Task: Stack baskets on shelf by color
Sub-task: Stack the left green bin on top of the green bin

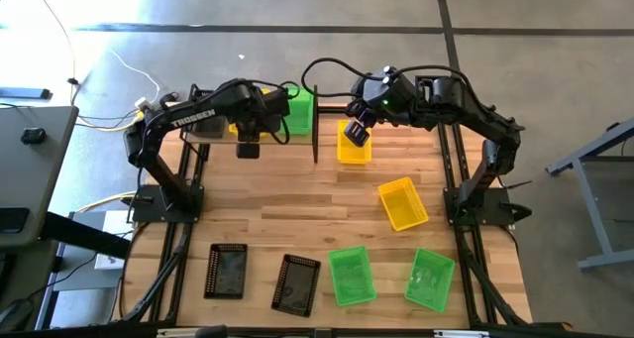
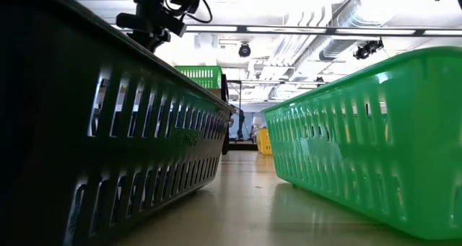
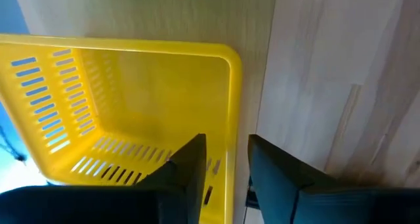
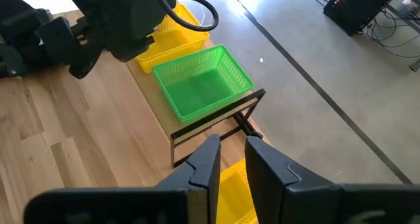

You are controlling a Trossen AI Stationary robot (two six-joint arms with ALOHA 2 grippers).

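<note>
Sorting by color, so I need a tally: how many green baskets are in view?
3: two green baskets side by side at the table's near edge, one on the shelf at. The arms may hide others.
</note>
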